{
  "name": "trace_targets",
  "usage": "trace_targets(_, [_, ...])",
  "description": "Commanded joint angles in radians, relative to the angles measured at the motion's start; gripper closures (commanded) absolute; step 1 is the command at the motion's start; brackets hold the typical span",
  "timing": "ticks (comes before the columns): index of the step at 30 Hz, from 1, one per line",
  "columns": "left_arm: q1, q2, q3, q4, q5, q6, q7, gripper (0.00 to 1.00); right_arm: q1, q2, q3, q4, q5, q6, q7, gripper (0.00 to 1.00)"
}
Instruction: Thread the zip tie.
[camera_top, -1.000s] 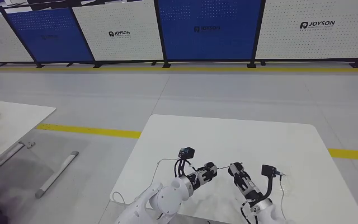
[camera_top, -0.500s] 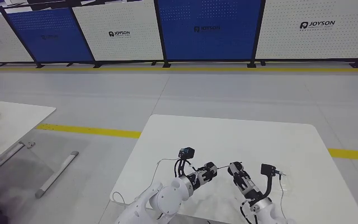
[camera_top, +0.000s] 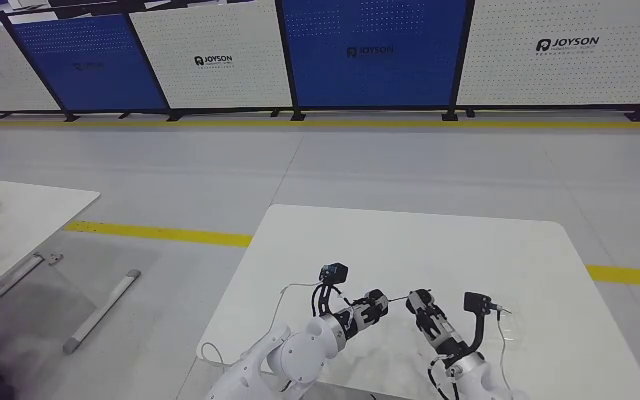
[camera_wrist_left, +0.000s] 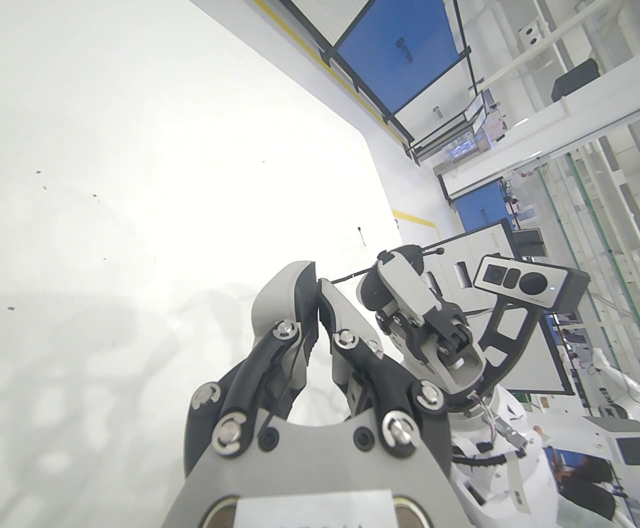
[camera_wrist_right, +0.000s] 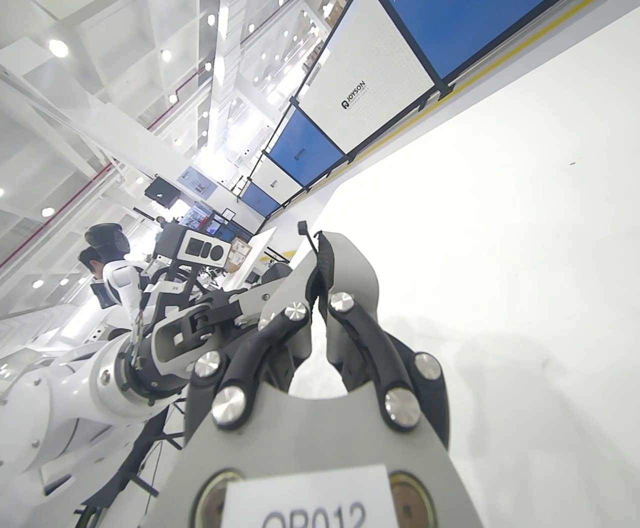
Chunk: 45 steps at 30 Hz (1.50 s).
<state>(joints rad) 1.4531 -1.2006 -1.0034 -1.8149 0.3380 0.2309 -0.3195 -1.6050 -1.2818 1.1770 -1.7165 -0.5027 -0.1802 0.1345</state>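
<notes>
A thin black zip tie spans the short gap between my two grippers, just above the white table near its front edge. My left gripper is shut on the strap, which also runs back between its fingers. My right gripper is shut on the tie close to its square head. From the left wrist the head pokes out past the right gripper.
Beyond the grippers the tabletop is bare white with a few tiny dark specks. Blue and white partition panels stand far off across the floor. A second table's corner lies at the left.
The right arm has shifted very slightly to the left. Both grippers keep their hold on the zip tie.
</notes>
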Motion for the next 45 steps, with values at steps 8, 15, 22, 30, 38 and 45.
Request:
trace_targets(8, [0.000, 0.000, 0.000, 0.000, 0.000, 0.000, 0.000, 1.00, -0.011, 0.002, 0.011, -0.008, 0.008, -0.015, -0.007, 1.00])
trace_targets(15, [0.000, 0.000, 0.000, 0.000, 0.000, 0.000, 0.000, 1.00, 0.001, 0.002, 0.005, 0.001, 0.012, -0.007, 0.008, 1.00])
trace_targets(22, [0.000, 0.000, 0.000, 0.000, 0.000, 0.000, 0.000, 1.00, 0.009, 0.001, -0.003, 0.007, 0.008, 0.000, 0.015, 1.00])
trace_targets(30, [0.000, 0.000, 0.000, 0.000, 0.000, 0.000, 0.000, 1.00, 0.007, 0.001, -0.009, 0.009, 0.004, 0.003, 0.023, 1.00])
trace_targets(38, [0.000, 0.000, 0.000, 0.000, 0.000, 0.000, 0.000, 1.00, 0.010, 0.002, -0.012, 0.011, 0.017, -0.001, 0.038, 1.00])
trace_targets(45, [0.000, 0.000, 0.000, 0.000, 0.000, 0.000, 0.000, 1.00, 0.010, 0.002, -0.012, 0.011, 0.017, -0.001, 0.038, 1.00])
